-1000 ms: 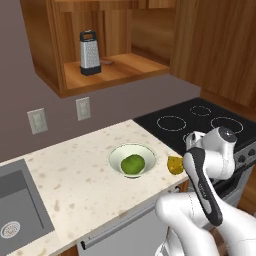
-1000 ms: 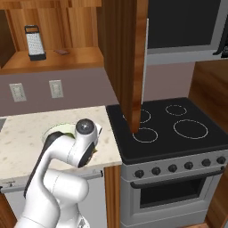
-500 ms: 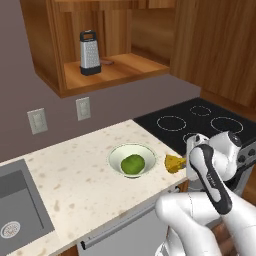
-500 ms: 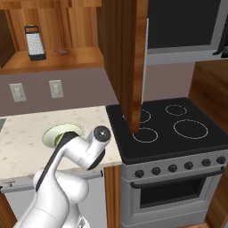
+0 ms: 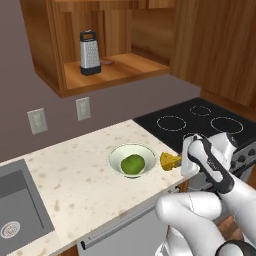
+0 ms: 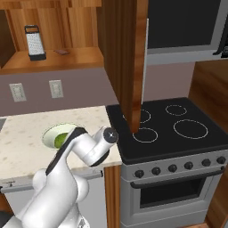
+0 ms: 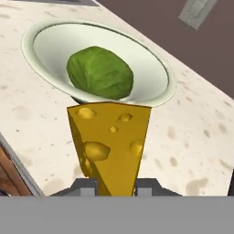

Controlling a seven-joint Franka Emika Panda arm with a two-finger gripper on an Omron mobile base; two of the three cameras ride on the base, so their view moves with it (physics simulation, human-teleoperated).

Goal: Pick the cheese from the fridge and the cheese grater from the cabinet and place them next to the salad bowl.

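The gripper (image 7: pixel 117 189), clenched on the cheese (image 7: pixel 111 144), holds it just beside the bowl (image 7: pixel 151 68); next comes lowering it to the counter (image 5: pixel 75 185) there and releasing.

Holed yellow cheese (image 7: pixel 111 144) wedge just beside salad bowl (image 7: pixel 151 80), cheese grater (image 5: pixel 89 53) upright in cabinet (image 5: pixel 120 67)

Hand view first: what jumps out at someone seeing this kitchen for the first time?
A holey yellow cheese wedge stands clamped in the end effector, right in front of the salad bowl with its green leafy ball. From the left base view, the metal cheese grater stands up in the open wooden cabinet above the counter.
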